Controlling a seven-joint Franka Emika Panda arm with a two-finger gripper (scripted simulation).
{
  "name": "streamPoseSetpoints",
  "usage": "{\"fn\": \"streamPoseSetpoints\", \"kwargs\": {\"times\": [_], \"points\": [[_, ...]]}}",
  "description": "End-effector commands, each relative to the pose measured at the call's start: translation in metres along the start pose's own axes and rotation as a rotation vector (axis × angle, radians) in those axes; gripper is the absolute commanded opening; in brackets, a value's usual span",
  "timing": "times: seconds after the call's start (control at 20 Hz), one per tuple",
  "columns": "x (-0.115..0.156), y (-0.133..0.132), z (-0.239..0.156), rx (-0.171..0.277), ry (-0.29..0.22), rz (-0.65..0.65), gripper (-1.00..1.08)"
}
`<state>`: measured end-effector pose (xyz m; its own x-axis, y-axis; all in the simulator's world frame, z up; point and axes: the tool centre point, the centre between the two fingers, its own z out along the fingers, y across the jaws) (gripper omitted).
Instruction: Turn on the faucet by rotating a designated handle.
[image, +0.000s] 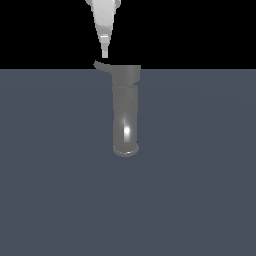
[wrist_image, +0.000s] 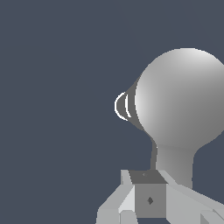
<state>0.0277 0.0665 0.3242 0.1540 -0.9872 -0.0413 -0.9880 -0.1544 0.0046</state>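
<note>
The faucet (image: 125, 112) stood at centre frame, its handle (image: 101, 65) jutting upper left; the gripper (image: 104, 54) hovered just above, spread unclear, and might have slipped off that thin lever

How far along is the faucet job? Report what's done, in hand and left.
Done: the gripper has reached the handle, hanging just above its tip at the faucet cap's side, toward the exterior view's left. In hand: lining up on the lever; contact can't be confirmed, and neither view shows how the jaws stand. Left: pushing the handle around to turn the faucet on; nothing shows it rotated yet.
</note>
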Motion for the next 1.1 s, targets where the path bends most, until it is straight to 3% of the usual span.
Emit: {"fn": "streamPoseSetpoints", "kwargs": {"times": [0.0,0.55,1.05], "points": [[-0.001,-0.008,0.008,0.002,0.012,0.048,-1.00],[-0.004,-0.023,0.027,0.008,0.040,0.150,-1.00],[-0.009,-0.014,0.028,0.007,0.041,0.152,-1.00]]}}
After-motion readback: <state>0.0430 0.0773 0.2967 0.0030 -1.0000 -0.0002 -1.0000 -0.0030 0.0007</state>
